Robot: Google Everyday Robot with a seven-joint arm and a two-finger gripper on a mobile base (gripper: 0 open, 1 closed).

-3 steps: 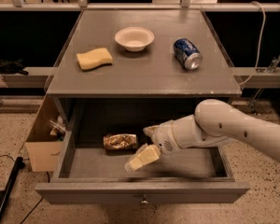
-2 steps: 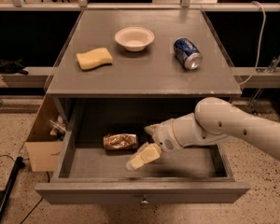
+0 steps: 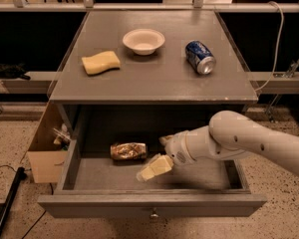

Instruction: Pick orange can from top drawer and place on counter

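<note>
The orange can lies on its side on the floor of the open top drawer, left of centre. My gripper reaches into the drawer from the right on a white arm. It is open: one cream finger points down-left in front of the can, the other sits behind near the can's right end. The fingers stand just right of the can and hold nothing. The counter spans the cabinet top above.
On the counter lie a yellow sponge, a white bowl and a blue can on its side. A cardboard box stands left of the cabinet. A black pole leans at the lower left.
My gripper has stayed in nearly the same place beside the orange can's right end. The can has not moved.
</note>
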